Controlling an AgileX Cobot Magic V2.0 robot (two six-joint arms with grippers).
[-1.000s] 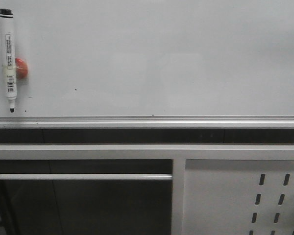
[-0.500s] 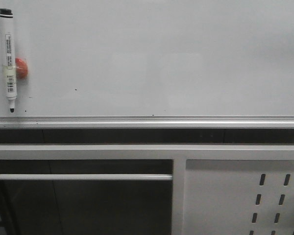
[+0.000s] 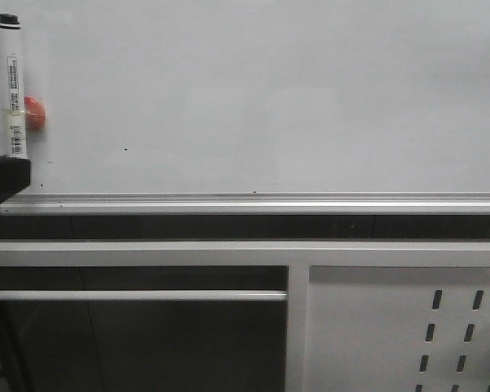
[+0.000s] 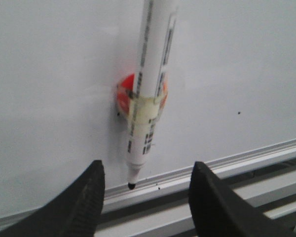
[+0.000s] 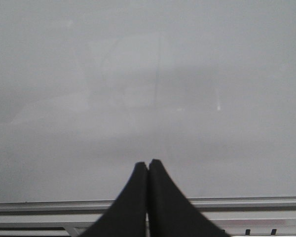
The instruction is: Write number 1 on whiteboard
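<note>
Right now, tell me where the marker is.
Front view, far left: the marker hangs tip down on the whiteboard, taped to a red magnet, above the open left hand.

A: Large grey-white whiteboard [image 3: 269, 98]: smooth, glossy, edged by a brushed silver aluminium rail [image 3: 253, 202].

B: White plastic marker pen [image 4: 148, 94]: smooth barrel, clear glossy tape, red glossy round holder [image 4: 122, 94]. Left gripper [image 4: 147, 197]: matt black, ribbed inner faces. Grey perforated metal panel [image 3: 367, 327]: matt.

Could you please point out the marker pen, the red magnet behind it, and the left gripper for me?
marker pen [image 4: 147, 94]: left wrist view, on its white barrel.
red magnet [image 4: 123, 95]: left wrist view, on its exposed edge beside the pen.
left gripper [image 4: 147, 190]: left wrist view, midway between its open fingertips.
</note>
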